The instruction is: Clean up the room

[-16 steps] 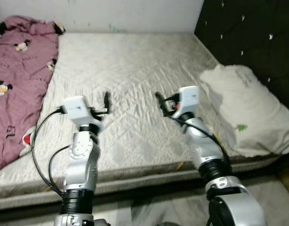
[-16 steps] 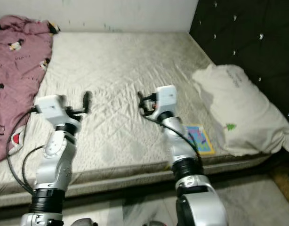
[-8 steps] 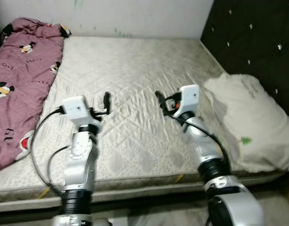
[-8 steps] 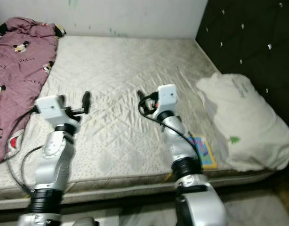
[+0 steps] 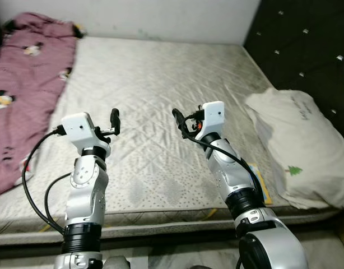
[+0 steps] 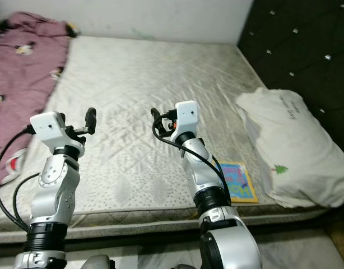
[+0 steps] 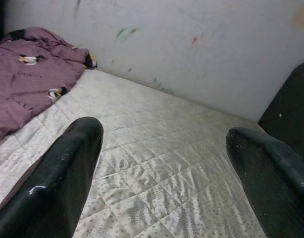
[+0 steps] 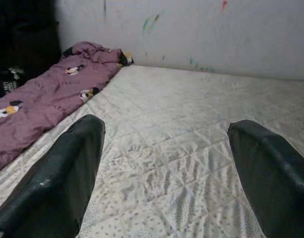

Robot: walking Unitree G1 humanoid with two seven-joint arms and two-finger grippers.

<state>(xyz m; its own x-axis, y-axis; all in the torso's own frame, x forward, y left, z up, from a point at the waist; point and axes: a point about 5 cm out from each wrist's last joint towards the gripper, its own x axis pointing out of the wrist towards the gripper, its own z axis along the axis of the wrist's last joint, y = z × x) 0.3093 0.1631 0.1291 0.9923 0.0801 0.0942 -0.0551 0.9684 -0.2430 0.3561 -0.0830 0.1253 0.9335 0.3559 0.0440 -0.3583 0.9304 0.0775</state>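
Note:
A maroon blanket [image 5: 27, 73] with cartoon prints lies crumpled along the left side of a bare quilted mattress [image 5: 161, 73]. A white pillow [image 5: 301, 145] rests at the right side, against the black headboard. A small colourful book [image 6: 237, 180] lies flat near the mattress's front edge, beside the pillow. Both arms are raised over the front of the mattress. My left gripper [image 5: 114, 119] and my right gripper [image 5: 179, 119] hover above the sheet, touching nothing. Each wrist view has the two fingers wide apart, left gripper [image 7: 167, 134] and right gripper [image 8: 167, 134], both open and empty.
A black tufted headboard [image 5: 306, 50] stands along the right. A pale wall [image 5: 161, 17] with small paint marks runs behind the bed. The mattress's front edge [image 5: 161, 216] lies just before me, with floor below it.
The whole picture has shifted, so the camera has moved; the bed sits a little differently in view. Both arms keep the same raised pose with open fingers.

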